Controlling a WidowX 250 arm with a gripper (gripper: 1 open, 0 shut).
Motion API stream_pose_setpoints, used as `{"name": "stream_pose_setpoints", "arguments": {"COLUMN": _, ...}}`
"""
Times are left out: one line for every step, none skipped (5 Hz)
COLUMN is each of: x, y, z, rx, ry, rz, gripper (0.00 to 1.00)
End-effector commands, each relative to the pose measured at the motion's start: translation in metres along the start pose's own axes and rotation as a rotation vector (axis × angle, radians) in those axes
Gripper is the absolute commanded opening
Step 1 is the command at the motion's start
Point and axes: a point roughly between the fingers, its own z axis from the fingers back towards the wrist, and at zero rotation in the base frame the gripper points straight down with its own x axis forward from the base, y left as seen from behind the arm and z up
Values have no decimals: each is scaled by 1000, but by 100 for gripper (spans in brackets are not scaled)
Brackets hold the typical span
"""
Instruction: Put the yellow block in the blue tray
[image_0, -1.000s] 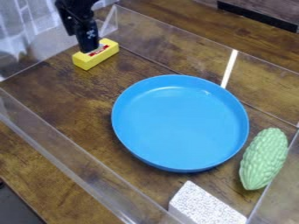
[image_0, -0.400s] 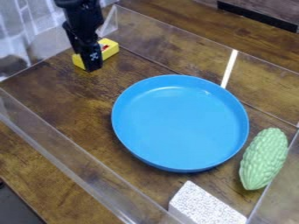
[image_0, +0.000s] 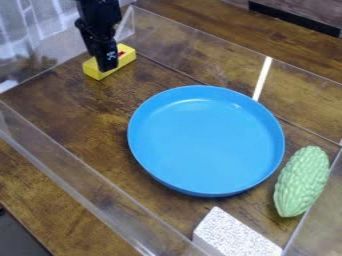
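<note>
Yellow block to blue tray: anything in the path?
Nothing visible. The yellow block sits at back left under the gripper; bare wood lies between it and the blue tray. The green object and white sponge lie beyond the tray.

Glossy blue tray (image_0: 201, 178), dark wood table (image_0: 80, 120)

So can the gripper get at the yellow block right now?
Probably yes: the gripper is already at the yellow block, though not gripping it, with nothing in between.

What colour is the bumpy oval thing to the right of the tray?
Light green. The bumpy oval shows clearly in the camera view, beside the blue tray.
</note>
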Motion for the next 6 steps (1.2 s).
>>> {"name": "stream_pose_setpoints", "arguments": {"x": 6, "y": 28, "z": 11, "rx": 68, "ry": -31, "rz": 65, "gripper": 100}}
{"name": "stream_pose_setpoints", "arguments": {"x": -4, "y": 30, "z": 14, "rx": 75, "ry": -35, "rz": 82, "gripper": 100}}
{"name": "stream_pose_setpoints", "arguments": {"x": -12, "y": 31, "z": 19, "rx": 88, "ry": -26, "rz": 88, "gripper": 100}}
{"name": "stream_pose_setpoints", "arguments": {"x": -13, "y": 43, "z": 28, "rx": 94, "ry": -30, "rz": 72, "gripper": 100}}
{"name": "stream_pose_setpoints", "arguments": {"x": -15, "y": 57, "z": 36, "rx": 97, "ry": -37, "rz": 56, "gripper": 100}}
{"name": "stream_pose_setpoints", "arguments": {"x": -10, "y": 44, "z": 41, "rx": 100, "ry": -42, "rz": 68, "gripper": 100}}
